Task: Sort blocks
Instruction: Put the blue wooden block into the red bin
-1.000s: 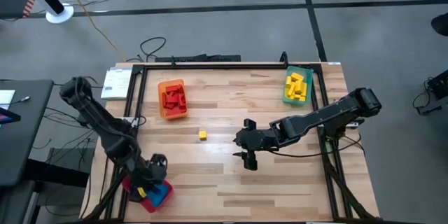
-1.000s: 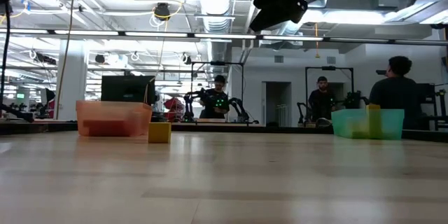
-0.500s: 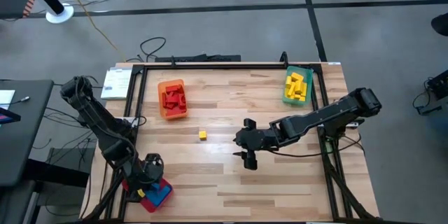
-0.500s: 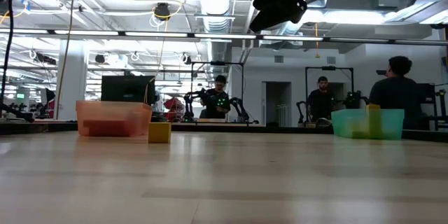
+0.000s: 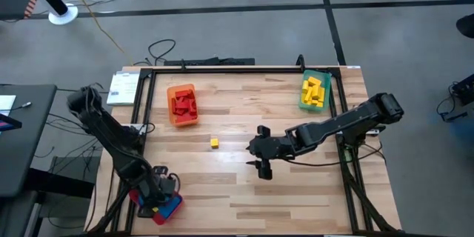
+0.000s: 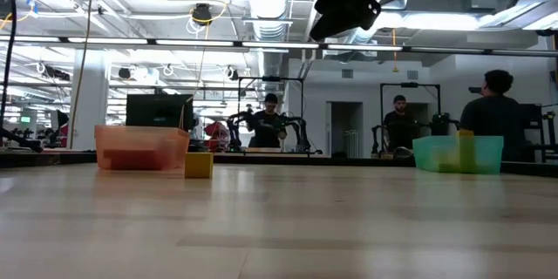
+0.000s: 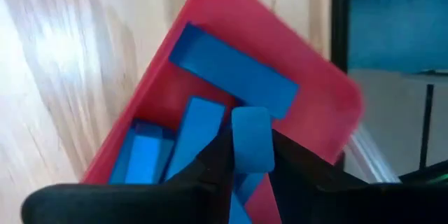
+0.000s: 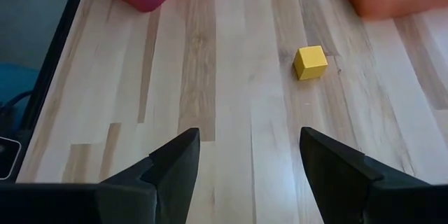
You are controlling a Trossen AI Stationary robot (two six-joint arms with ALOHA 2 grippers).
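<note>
While the left gripper (image 7: 250, 155) hung over the red tray (image 5: 172, 206) at the table's (image 5: 296, 192) near left corner, its fingers (image 7: 210, 168) were clamped on a blue block (image 7: 252, 140) just above the other blue blocks (image 7: 231, 70) lying in that tray. Well away from the red tray, near the table's middle, the right gripper (image 5: 263, 164) waited with its fingers (image 8: 175, 164) spread and holding nothing, a lone yellow block (image 5: 214, 143) lying on the wood between it and the orange tray (image 5: 182, 105) of red blocks (image 5: 183, 103). Farthest from the red tray, at the far right corner, the green tray (image 5: 313, 91) held the yellow blocks (image 5: 314, 89).
</note>
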